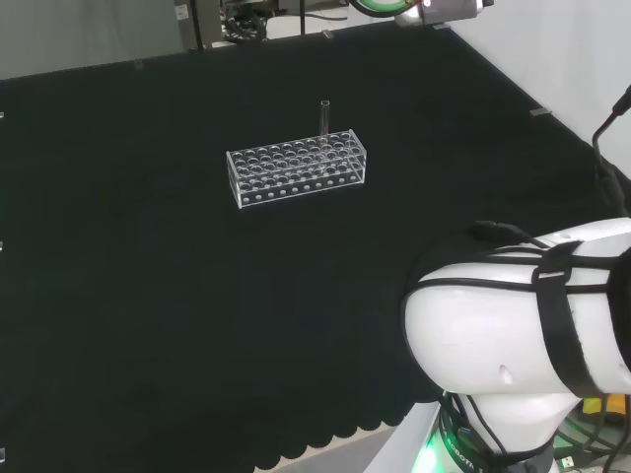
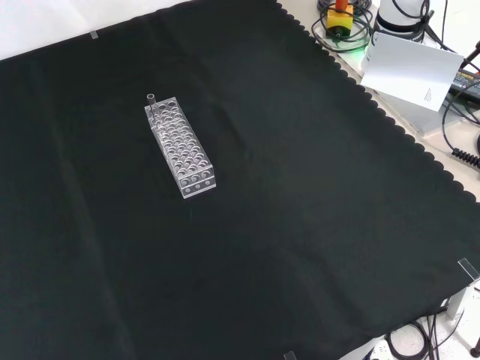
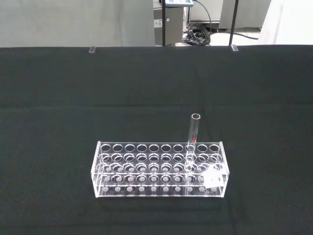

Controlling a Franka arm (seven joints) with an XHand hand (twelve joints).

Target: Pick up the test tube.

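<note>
A black cloth (image 1: 148, 325) covers the whole bench, and the arm's big white link (image 1: 523, 325) sits at the near right of the head view, well apart from the work. Whether the hand's fingers are spread or curled cannot be told from these pictures.

Out on the cloth, toward its far middle in the head view, stands a clear plastic rack (image 1: 298, 167) with rows of round holes. In the front view the rack (image 2: 180, 146) lies left of centre, running from far left to nearer right.

The test tube (image 3: 193, 142) stands upright in a hole of the rack's back row, toward one end. In the head view it (image 1: 324, 115) rises above the far right part of the rack; in the front view it (image 2: 151, 105) is at the rack's far end.

The tube is probably very light, stiff, smooth and breakable, so likely slippery to hold. The sensible grip is on the bare upper part standing clear above the rack, pinched from both sides and lifted straight up so it does not bind in the hole or tip the light rack.
</note>
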